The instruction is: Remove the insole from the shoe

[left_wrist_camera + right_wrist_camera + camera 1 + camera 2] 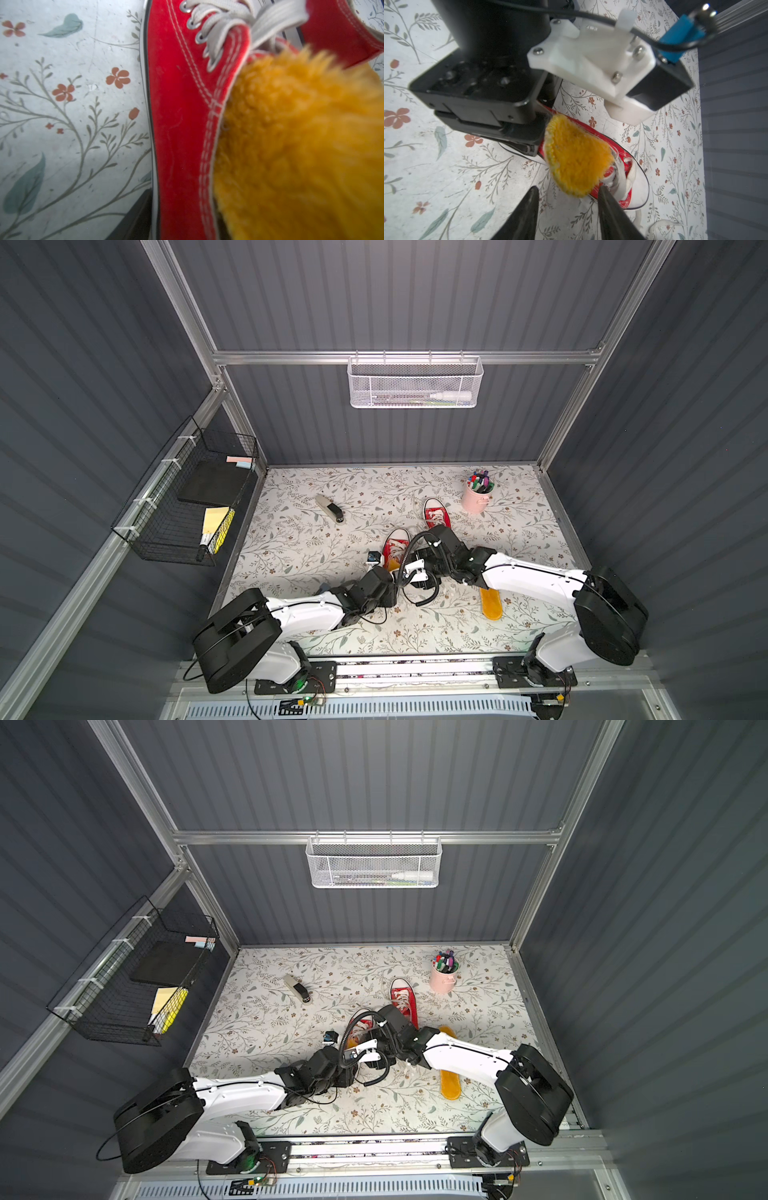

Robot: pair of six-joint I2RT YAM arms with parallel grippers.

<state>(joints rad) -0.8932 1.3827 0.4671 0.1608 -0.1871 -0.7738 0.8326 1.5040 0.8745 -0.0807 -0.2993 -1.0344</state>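
Observation:
Two red sneakers stand on the floral table, the near shoe (397,545) (182,124) and the far shoe (435,514). A fuzzy orange insole (577,162) (301,145) sticks up out of the near shoe's opening, heel end raised. My left gripper (180,207) is shut on that shoe's side wall, with one dark finger (135,218) outside the sole. My right gripper (568,188) is open, and its two black fingertips straddle the insole's raised edge without touching it. A second orange insole (491,605) lies flat on the table under my right arm.
A pink cup of markers (477,493) stands at the back right, beyond the far shoe. A stapler (329,508) lies at the back left. A black wire basket (187,497) hangs on the left wall, a white mesh basket (415,381) on the back rail.

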